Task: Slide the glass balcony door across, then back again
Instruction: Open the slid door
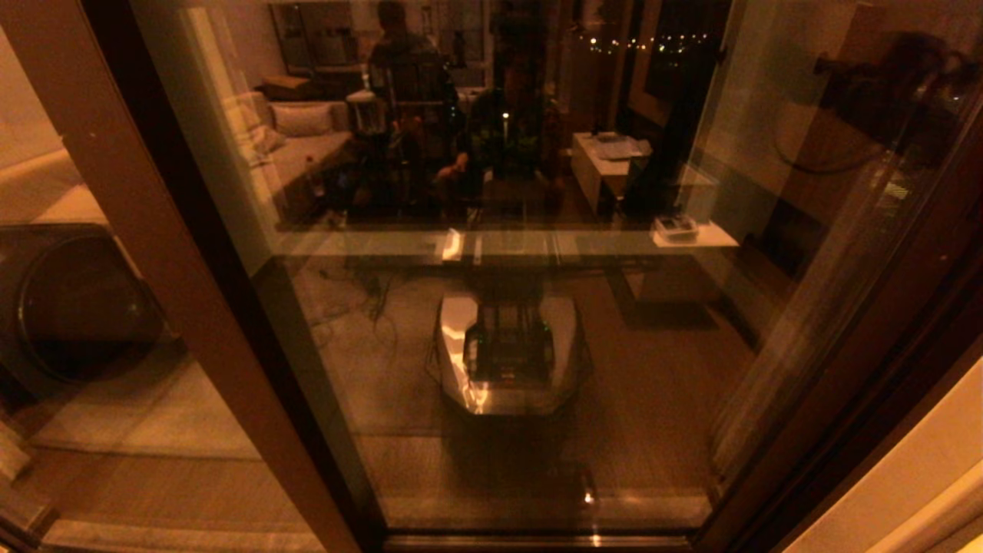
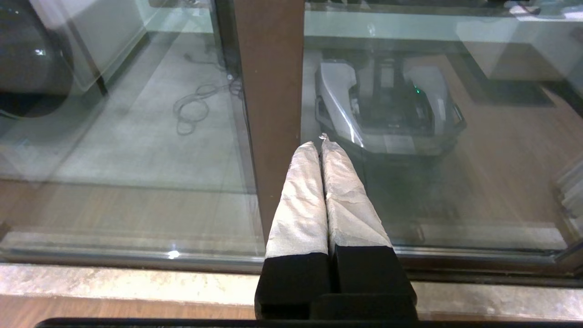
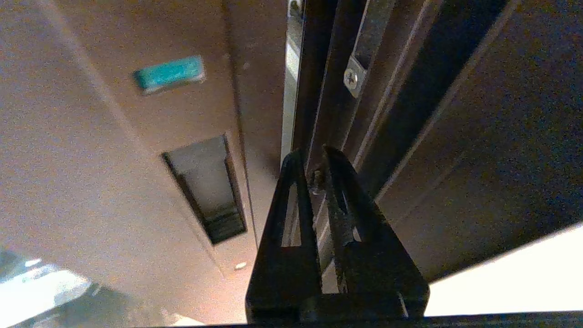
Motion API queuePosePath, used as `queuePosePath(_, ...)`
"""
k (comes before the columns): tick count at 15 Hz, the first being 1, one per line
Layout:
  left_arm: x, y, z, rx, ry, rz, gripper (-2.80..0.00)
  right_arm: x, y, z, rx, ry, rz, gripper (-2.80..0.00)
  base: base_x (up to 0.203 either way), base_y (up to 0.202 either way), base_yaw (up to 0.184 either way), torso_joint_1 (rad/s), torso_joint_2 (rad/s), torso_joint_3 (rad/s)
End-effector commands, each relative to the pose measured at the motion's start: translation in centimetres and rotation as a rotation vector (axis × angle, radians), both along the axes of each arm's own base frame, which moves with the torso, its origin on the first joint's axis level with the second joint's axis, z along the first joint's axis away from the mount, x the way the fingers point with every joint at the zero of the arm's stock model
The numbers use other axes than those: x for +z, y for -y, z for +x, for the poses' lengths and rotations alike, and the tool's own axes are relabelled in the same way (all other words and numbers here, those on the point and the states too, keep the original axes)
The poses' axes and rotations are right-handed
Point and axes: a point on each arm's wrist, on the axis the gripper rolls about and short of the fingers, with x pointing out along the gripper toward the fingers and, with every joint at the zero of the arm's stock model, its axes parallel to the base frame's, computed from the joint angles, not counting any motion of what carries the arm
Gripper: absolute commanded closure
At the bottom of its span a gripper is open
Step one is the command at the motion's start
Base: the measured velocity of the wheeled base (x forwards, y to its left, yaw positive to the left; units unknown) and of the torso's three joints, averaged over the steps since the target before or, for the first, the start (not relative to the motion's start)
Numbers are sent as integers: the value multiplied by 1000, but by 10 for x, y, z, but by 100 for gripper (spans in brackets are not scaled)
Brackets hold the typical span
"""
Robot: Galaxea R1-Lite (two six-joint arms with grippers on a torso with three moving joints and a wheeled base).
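The glass balcony door [image 1: 537, 307] fills the head view as a tall reflective pane in a brown frame. Neither gripper shows in the head view. In the right wrist view its handle upright [image 3: 114, 182] carries a dark recessed handle [image 3: 205, 187] and a green label [image 3: 168, 73]. My right gripper [image 3: 313, 152] is shut with only a narrow slit and holds nothing. Its tips point at the thin seam between that upright's edge and the dark jamb channel [image 3: 410, 114]. My left gripper [image 2: 319, 142], with white-wrapped fingers [image 2: 300, 200], is shut and empty just before a plain brown upright [image 2: 268, 91].
A brown-framed pane without a handle [image 1: 115, 369] stands at the left, with a dark round object [image 1: 77, 307] behind it. A pale stone sill [image 2: 136, 282] runs below the glass. A cream wall [image 1: 921, 476] borders the right. A screw plate [image 3: 351, 77] sits in the jamb.
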Motion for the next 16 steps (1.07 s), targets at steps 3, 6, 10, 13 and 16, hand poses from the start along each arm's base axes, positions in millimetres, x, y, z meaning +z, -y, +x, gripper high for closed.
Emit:
queuePosePath(3,0,0,0,0,0,0,0,-10,2,16,29,6,10,0,0,0,0,0,0,0)
queuePosePath(6,0,0,0,0,0,0,0,-12,-9,20,87,9,41,0,0,0,0,0,0,0)
queuePosePath(10,0,0,0,0,0,0,0,-10,-22,19,123,17,60,0,0,0,0,0,0,0)
queuePosePath(13,0,0,0,0,0,0,0,-8,-30,13,147,17,63,0,0,0,0,0,0,0)
queuePosePath(16,0,0,0,0,0,0,0,-7,-33,12,169,20,66,0,0,0,0,0,0,0)
